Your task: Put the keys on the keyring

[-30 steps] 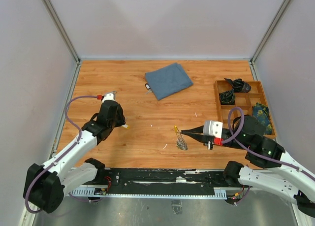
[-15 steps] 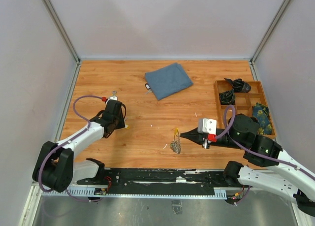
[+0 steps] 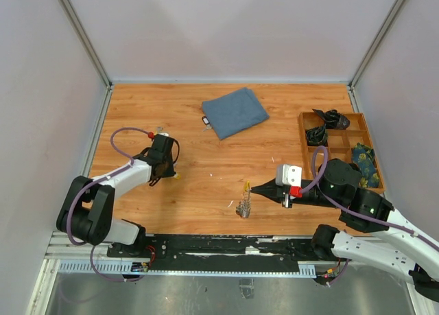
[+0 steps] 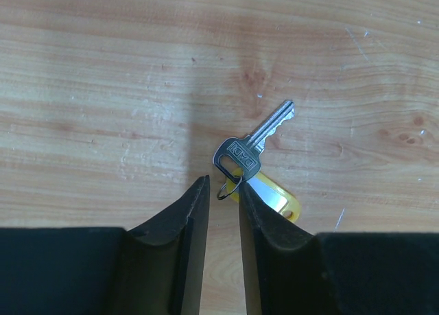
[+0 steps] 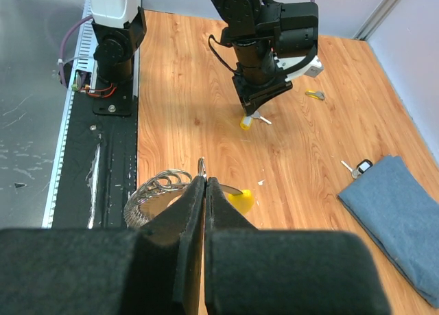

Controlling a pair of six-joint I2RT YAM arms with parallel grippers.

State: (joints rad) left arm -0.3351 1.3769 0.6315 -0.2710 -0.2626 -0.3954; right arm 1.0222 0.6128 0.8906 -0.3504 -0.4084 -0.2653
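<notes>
A silver key (image 4: 252, 142) with a yellow tag (image 4: 274, 198) lies flat on the wooden table. Its small split ring (image 4: 230, 188) sits right at the tips of my left gripper (image 4: 223, 184), whose jaws stand a narrow gap apart. From above, that gripper (image 3: 167, 172) is at the left of the table. My right gripper (image 5: 205, 180) is shut on the keyring (image 5: 147, 197), a ridged grey loop hanging left of the fingers, with a yellow-headed key (image 5: 240, 200) beside it. From above, the keyring (image 3: 244, 204) hangs near the table's front middle.
A blue cloth (image 3: 234, 112) lies at the back with a black-headed key (image 3: 204, 121) beside it. Another loose key (image 3: 159, 130) lies behind the left gripper. A wooden compartment tray (image 3: 302, 143) with dark items stands at the right. A black rail (image 3: 206, 245) runs along the near edge.
My left arm has folded in, and its jaws have narrowed over the yellow-tagged key. My right gripper barely moved with the keyring, then held still.
</notes>
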